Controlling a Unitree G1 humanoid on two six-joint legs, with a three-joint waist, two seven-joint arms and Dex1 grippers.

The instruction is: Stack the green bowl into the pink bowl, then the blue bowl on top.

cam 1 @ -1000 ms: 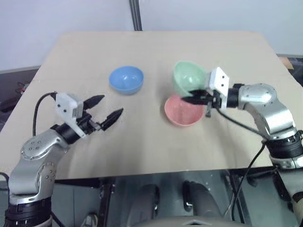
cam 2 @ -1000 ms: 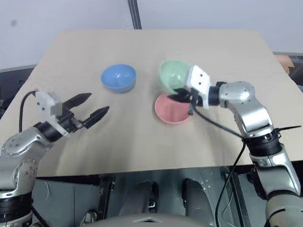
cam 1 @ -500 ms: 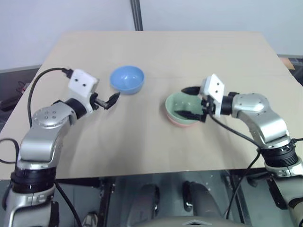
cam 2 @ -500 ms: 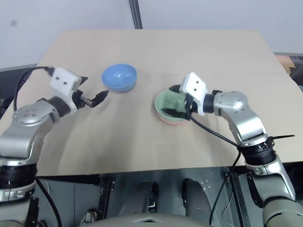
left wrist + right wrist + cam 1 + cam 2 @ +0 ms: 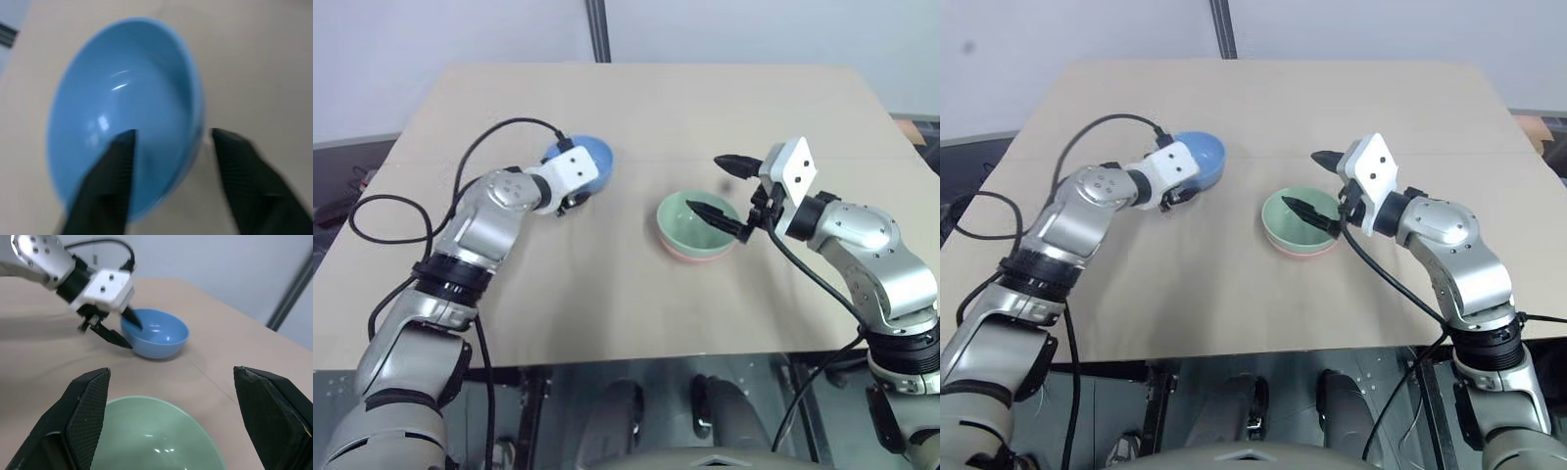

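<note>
The green bowl (image 5: 697,220) sits nested inside the pink bowl (image 5: 693,258), of which a thin rim shows underneath. My right gripper (image 5: 713,184) is open just above and right of them, its lower finger over the green bowl (image 5: 151,435) and holding nothing. The blue bowl (image 5: 592,157) stands upright to the left. My left gripper (image 5: 568,202) is at its near rim, open, with one finger inside the blue bowl (image 5: 122,98) and the other outside the wall. In the right wrist view the left gripper (image 5: 132,335) straddles the blue bowl (image 5: 159,335).
The tan table (image 5: 607,294) has bare room in front of and behind the bowls. A dark pole (image 5: 597,29) rises at its far edge. A black cable (image 5: 499,132) loops from my left wrist over the table's left side.
My right gripper opened, dropped the green bowl into the pink bowl and drew back a little. My left arm swung forward to the blue bowl, rolled, and its fingers narrowed around the rim.
</note>
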